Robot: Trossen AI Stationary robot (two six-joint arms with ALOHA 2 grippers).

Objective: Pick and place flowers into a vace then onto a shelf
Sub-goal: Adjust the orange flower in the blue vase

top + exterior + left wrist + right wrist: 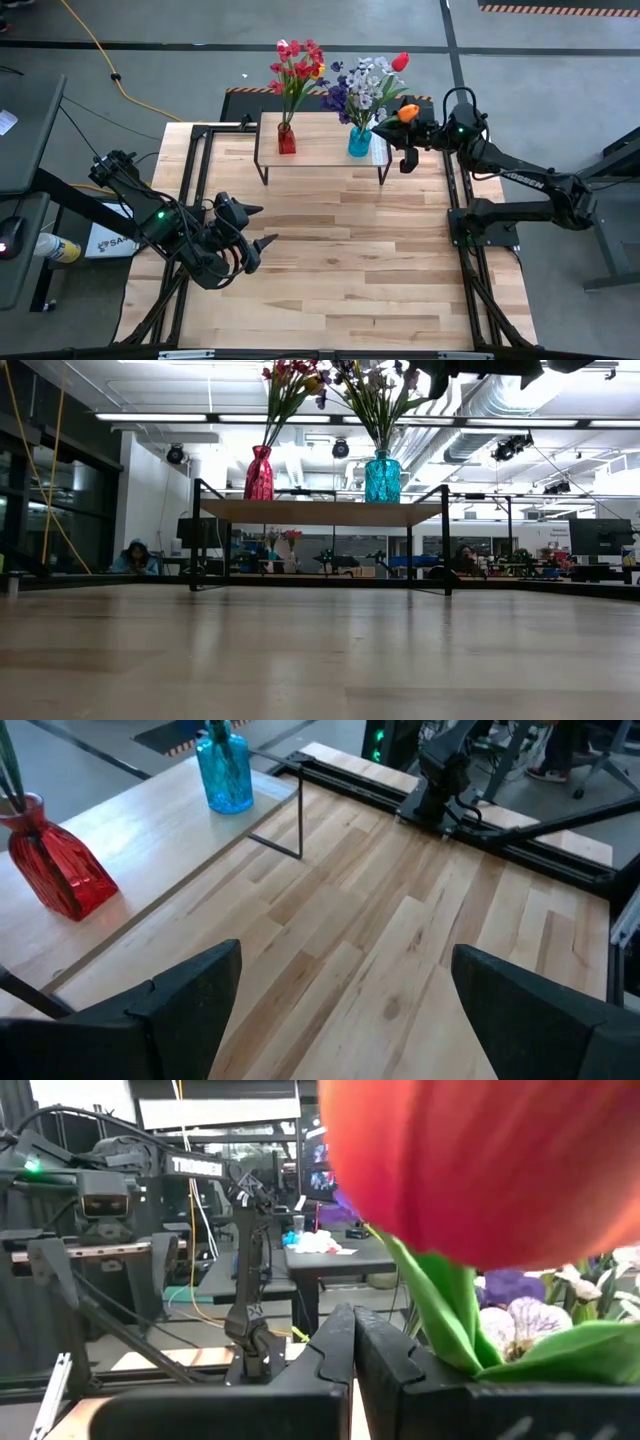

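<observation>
Here, your right gripper (408, 128) is pressed together beside the orange tulip (407, 113); your left gripper (262, 228) gapes wide over the worktop (340, 260), holding nothing.

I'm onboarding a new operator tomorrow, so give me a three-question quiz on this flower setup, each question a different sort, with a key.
1. True or false: both vases stand on the shelf.
2. Multiple choice: the right hand is (A) parked over the bare table, (B) beside the blue vase at the shelf's right end, (C) over the red vase.
3. Fill in: the left hand, high over the table at the left, has its fingers ____.

Key: 1 true; 2 B; 3 open.
</observation>
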